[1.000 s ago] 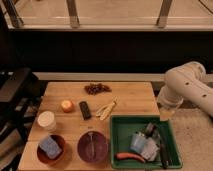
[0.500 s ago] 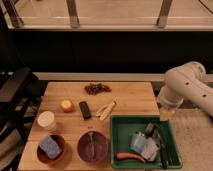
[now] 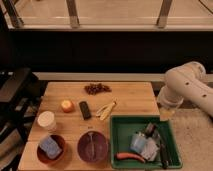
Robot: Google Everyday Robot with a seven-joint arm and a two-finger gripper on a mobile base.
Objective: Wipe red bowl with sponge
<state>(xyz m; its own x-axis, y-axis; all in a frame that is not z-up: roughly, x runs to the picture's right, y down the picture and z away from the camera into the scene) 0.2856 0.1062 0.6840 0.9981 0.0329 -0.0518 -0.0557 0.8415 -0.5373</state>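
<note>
The claw (image 3: 166,114) hangs released and empty under the white arm, far to the right of the red bowl (image 3: 59,155). I judge this to be a waiting pose before the reach. The sponge (image 3: 50,146) lies inside the red bowl, so the wiping tool is already where it is needed. The purple bowl (image 3: 93,146) stands just right of the red bowl on the worktop (image 3: 125,95) and could be mistaken for it.

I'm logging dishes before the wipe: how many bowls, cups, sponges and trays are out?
Bowls: 2 (red bowl, purple bowl)
Cups: 2 (white cup, pale blue cup)
Sponges: 1 (sponge, in the red bowl)
Trays: 1 (green tray)
Total: 6
The gripper hangs beside the table, at its right edge.
</note>
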